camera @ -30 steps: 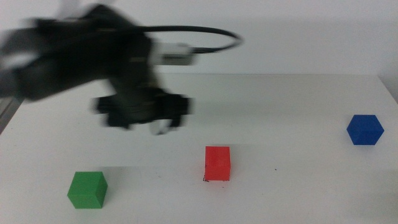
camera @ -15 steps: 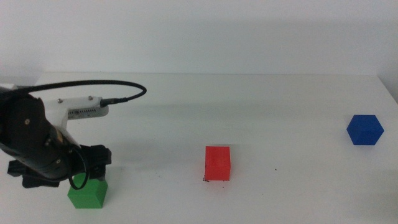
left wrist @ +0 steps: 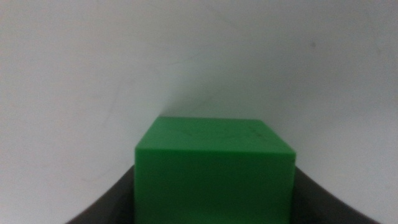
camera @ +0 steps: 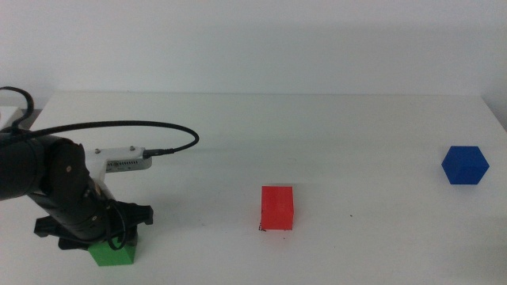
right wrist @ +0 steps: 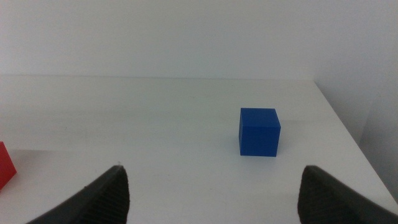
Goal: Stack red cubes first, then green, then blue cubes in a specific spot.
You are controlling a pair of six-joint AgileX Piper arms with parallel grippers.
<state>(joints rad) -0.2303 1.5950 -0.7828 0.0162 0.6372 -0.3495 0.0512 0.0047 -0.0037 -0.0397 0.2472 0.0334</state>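
We see the left gripper (camera: 111,237) low at the near left of the table (camera: 333,127), its dark jaws either side of the green cube (left wrist: 214,165); in the left wrist view the jaws sit right against the cube's two side faces, pinching it. The cube rests flat on the table, one face square to the wrist camera, top face level. It's a cube, so we find no long axis. In the middle view only its lower part (camera: 112,255) shows under the gripper.

Right gripper (right wrist: 211,193) waits off the near right, jaws spread wide, nothing between them.

Red cube (camera: 277,207) stands near the table's centre, upright, flat face toward us, well apart from the green one. A small black mark (camera: 261,229) shows at its near-left bottom corner; we can't tell the rest of the marked spot. Blue cube (camera: 464,165) is at the far right, turned so a flat face points at us. A cable (camera: 119,127) arcs over the left arm.
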